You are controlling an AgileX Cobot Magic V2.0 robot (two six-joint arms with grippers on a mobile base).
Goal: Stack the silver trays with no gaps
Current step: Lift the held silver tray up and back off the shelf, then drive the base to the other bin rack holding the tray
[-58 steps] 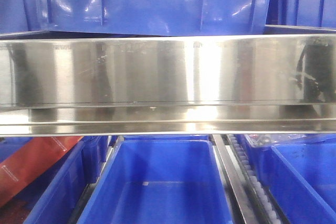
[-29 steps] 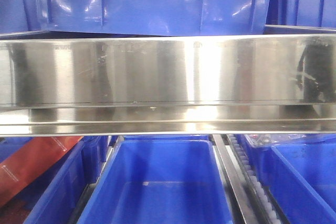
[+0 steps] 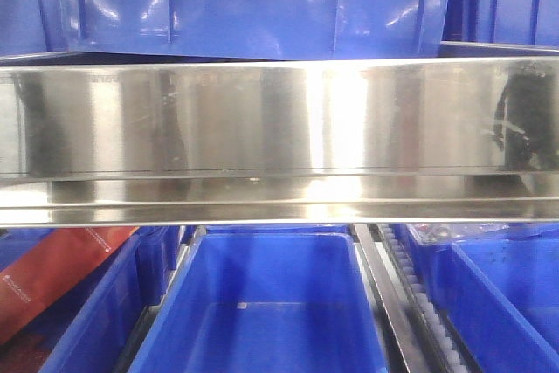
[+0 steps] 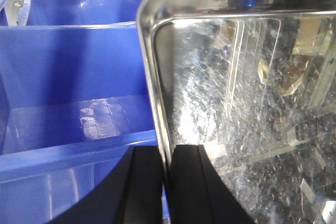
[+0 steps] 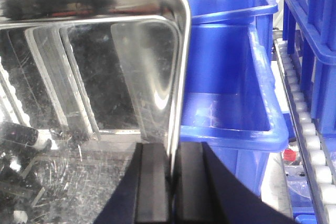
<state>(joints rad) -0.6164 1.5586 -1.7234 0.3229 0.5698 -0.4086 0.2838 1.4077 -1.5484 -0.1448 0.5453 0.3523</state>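
Nothing has visibly moved: left gripper (image 4: 167, 184) and right gripper (image 5: 171, 182) pinch the silver tray (image 4: 236, 103) by its thin side rims, so a slip could tilt it.

**Count: trays, bins, grippers**

One silver tray (image 4: 236, 103) shows in each wrist view; it is the same tray. There are two grippers, the left gripper (image 4: 167, 156) and the right gripper (image 5: 172, 153). The front view shows parts of several blue bins (image 3: 271, 303), some above and some below one steel band (image 3: 279, 120). It also shows one red packet (image 3: 52, 277).
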